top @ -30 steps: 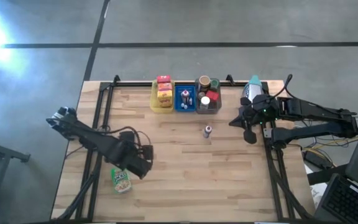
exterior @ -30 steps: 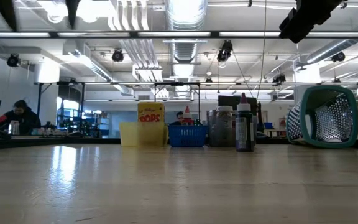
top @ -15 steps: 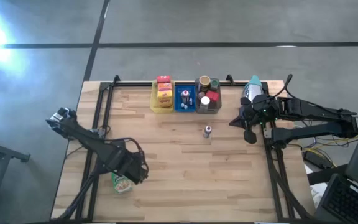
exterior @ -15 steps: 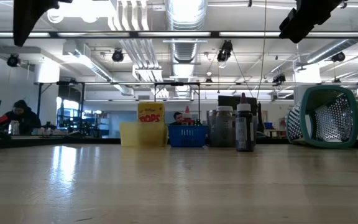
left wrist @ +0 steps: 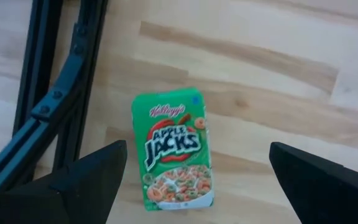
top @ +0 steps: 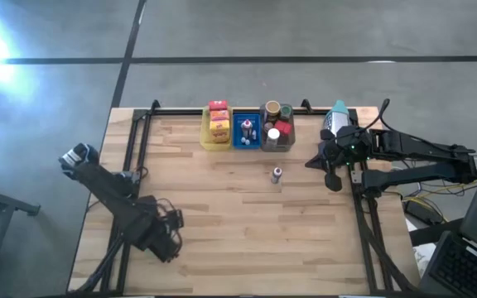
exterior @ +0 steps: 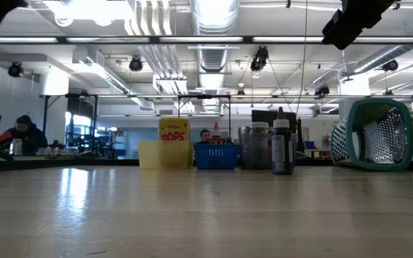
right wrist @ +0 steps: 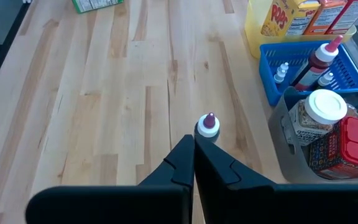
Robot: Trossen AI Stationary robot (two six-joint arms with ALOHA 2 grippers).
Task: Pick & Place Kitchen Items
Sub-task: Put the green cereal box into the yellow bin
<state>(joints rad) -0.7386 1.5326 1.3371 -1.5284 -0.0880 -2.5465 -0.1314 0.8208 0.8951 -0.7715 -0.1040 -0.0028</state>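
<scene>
Room: an open workshop hall with ceiling ducts and strip lights; a person (exterior: 21, 133) sits far off behind the wooden surface (top: 238, 215).
Surface: pale wood planks with three trays in a row at the far edge, a yellow tray (top: 206, 132), a blue tray (top: 248, 144) and a grey tray (top: 277, 147).
Sorted items: snack boxes stand in the yellow tray, small vials and a red-capped bottle in the blue one, jars and a red box in the grey one.
Cereal box: a green Apple Jacks box (left wrist: 171, 149) lies flat, face up, near the left front corner of the surface, just beside the black frame rail; in the high view the left arm covers it.
Small bottle: a white-capped bottle (top: 277, 175) stands upright alone in the middle of the surface, well apart from the cereal box.
Left gripper (left wrist: 194, 177): hovers directly over the cereal box, jaws spread wide to either side of it, holding nothing.
Right gripper (right wrist: 194, 155): waits at the right side of the surface, jaws pressed together and empty, pointing towards the small bottle.
Handling: the box looks light, thin-walled and crushable, with a glossy print that may slip.
Where to hold: across the two long edges at mid-length seems best, with gentle pressure, since it lies flat and offers little height.
</scene>
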